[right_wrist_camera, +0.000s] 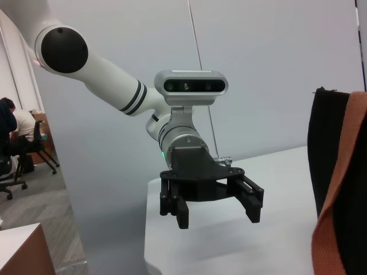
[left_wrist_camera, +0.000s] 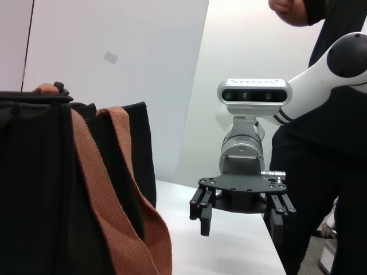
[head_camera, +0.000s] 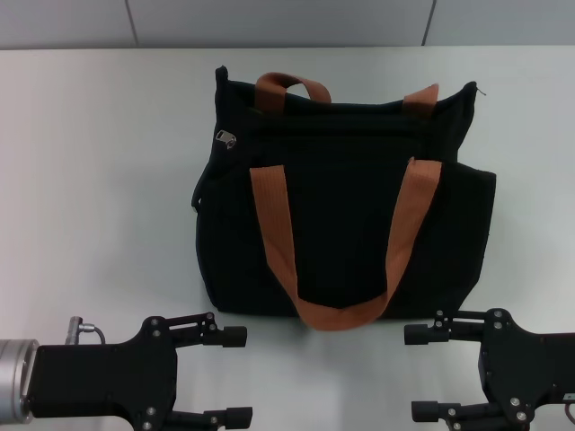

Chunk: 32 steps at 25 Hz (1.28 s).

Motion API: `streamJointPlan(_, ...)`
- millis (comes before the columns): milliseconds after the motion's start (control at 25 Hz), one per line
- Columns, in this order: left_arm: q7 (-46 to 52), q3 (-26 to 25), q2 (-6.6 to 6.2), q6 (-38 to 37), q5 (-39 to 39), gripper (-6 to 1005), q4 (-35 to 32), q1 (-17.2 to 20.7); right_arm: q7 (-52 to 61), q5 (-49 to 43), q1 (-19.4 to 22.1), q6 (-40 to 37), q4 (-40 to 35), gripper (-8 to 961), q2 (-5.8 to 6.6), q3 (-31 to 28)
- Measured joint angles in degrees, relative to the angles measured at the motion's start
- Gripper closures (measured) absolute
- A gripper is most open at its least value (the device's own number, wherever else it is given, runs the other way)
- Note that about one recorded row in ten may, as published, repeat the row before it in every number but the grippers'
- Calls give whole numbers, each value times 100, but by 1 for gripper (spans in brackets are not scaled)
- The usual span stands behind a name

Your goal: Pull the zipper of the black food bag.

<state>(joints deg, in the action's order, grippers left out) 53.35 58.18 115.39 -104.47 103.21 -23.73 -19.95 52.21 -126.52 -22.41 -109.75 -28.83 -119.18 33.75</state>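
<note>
The black food bag (head_camera: 346, 206) lies on the white table (head_camera: 108, 180), its two rust-orange handles (head_camera: 278, 238) on top. The zipper's silver pull tab (head_camera: 226, 139) sits at the bag's far left top corner. My left gripper (head_camera: 235, 377) is open and empty at the near left edge, in front of the bag and apart from it. My right gripper (head_camera: 419, 373) is open and empty at the near right, also apart from the bag. The left wrist view shows the bag (left_wrist_camera: 34, 189) and the right gripper (left_wrist_camera: 241, 220). The right wrist view shows the left gripper (right_wrist_camera: 217, 212) and the bag's edge (right_wrist_camera: 338, 172).
The table's far edge meets a grey wall (head_camera: 269, 22) behind the bag. A person in dark clothes (left_wrist_camera: 327, 172) stands beside the table behind my right arm. An office area with seated people (right_wrist_camera: 17, 137) lies beyond my left arm.
</note>
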Motion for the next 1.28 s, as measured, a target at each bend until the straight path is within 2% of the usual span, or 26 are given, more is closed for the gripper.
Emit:
streamJointPlan(640, 0, 0, -3, -12, 3, 188, 0, 5, 0, 27, -11, -7, 0, 204, 0, 0)
streamJointPlan(720, 0, -139, -2, -140, -20, 188, 0, 12, 0, 44, -11, -8, 0, 205, 0, -1)
streamJointPlan(760, -19, -341, 14, -284, -27, 188, 0, -1, 0, 55, -11, -9, 0, 206, 0, -2)
streamJointPlan(800, -168, -810, 68, -605, -33, 188, 0, -34, 0, 60, -11, -17, 0, 206, 0, -4)
streamJointPlan(840, -202, -888, 79, -657, -34, 188, 0, -39, 17, 69, -10, -20, 0, 207, 0, -8)
streamJointPlan(1080, -428, -2105, 215, -1021, -308, 188, 25, -101, 39, 121, -13, -30, 0, 210, 6, -9)
streamJointPlan(1120, -428, -2105, 215, -1021, -308, 188, 25, -101, 40, 122, -13, -33, 0, 210, 6, -9)
streamJointPlan(1200, -363, -2543, 177, -851, -393, 188, 44, -154, 43, 123, -14, -38, 0, 212, 8, -9)
streamJointPlan(1280, -256, -2716, 83, -569, -381, 188, 20, -202, 44, 124, -15, -49, 0, 213, 9, -10)
